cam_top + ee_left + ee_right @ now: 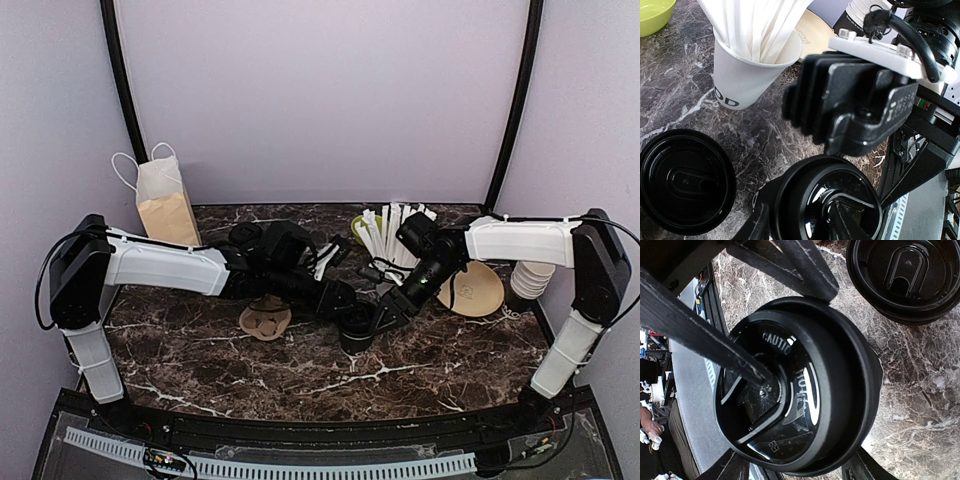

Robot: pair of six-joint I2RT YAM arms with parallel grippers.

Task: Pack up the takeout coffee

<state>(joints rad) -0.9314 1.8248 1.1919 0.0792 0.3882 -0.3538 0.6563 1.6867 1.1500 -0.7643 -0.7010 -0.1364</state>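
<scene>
Centrally, on the brown marble tabletop point(300, 385) within lilac walls point(320, 100), left gripper point(800, 225) and right gripper point(797, 470) meet at the lidded coffee cup point(795, 385); grips cannot be told.

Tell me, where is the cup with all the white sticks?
The white cup stands toward the back of the table, right of the middle, with the green bowl just to its left; in the top view its sticks fan out there.
</scene>
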